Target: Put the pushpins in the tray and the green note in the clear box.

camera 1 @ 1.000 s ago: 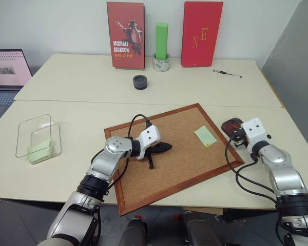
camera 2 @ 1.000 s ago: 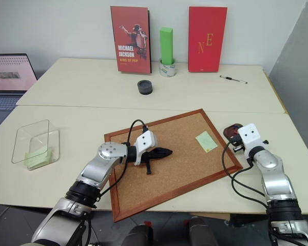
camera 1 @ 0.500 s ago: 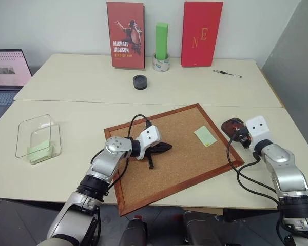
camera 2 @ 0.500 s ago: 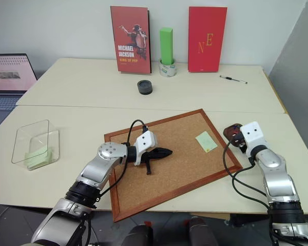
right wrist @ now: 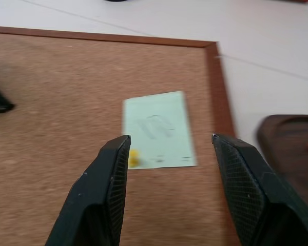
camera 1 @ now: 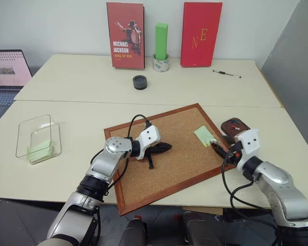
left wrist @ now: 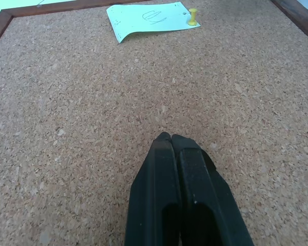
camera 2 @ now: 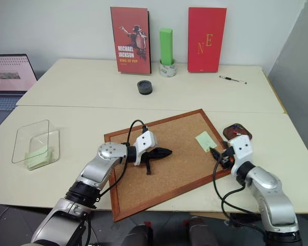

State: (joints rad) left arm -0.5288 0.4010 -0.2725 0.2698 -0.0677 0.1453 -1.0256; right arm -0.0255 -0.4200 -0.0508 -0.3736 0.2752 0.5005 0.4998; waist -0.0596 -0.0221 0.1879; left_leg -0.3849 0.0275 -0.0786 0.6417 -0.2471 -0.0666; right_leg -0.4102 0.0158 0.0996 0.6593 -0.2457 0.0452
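Approaching with right gripper (right wrist: pixel 167 192) spread, you face the green note (right wrist: pixel 158 130), its yellow pushpin (right wrist: pixel 134 158) at 8 o'clock; the tray (camera 1: pixel 234 126) perhaps already holds pins.

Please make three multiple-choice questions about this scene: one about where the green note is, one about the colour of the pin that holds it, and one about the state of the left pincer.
1. Where does the green note lie?
A. on the corkboard
B. in the tray
C. on the laptop

2. What colour is the pushpin at the note's corner?
A. blue
B. yellow
C. black

3. How does the left pincer stand?
A. wide open
B. shut on the note
C. shut and empty

Answers:
1. A: the note lies flat on the cork near the board's right corner, beside the tray.
2. B: the left wrist view shows a yellow head at the paper's corner.
3. C: the two black fingers meet with nothing between them, over bare cork.
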